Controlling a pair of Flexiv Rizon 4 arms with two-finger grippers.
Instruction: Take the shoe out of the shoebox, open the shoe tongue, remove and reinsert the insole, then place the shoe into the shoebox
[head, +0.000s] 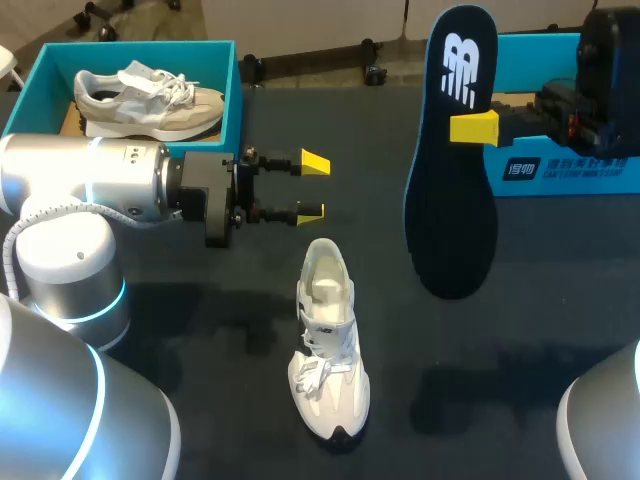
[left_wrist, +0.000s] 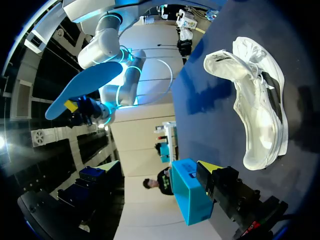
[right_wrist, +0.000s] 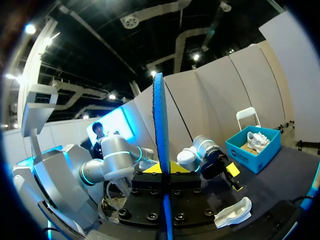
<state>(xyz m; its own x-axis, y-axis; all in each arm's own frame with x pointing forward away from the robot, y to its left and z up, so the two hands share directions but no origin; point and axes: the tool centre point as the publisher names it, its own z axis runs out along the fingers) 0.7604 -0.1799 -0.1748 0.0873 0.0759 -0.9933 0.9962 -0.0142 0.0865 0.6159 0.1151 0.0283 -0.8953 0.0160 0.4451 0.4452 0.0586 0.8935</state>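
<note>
A white shoe (head: 328, 350) lies on the dark table, its opening toward my left gripper (head: 312, 187). That gripper hovers open and empty just behind the shoe. In the left wrist view the shoe (left_wrist: 255, 100) lies ahead of one yellow fingertip (left_wrist: 209, 172). My right gripper (head: 472, 128) is shut on a dark blue insole (head: 452, 180), held upright in the air at the right. The right wrist view shows the insole (right_wrist: 160, 130) edge-on between the fingers of that gripper (right_wrist: 164, 170), with the shoe (right_wrist: 232, 212) on the table beyond.
A teal shoebox (head: 235, 95) at the back left holds a second grey-and-white shoe (head: 150, 100). Another teal box (head: 560, 170) stands at the back right, behind the right gripper. Bare table lies between the shoe and the insole.
</note>
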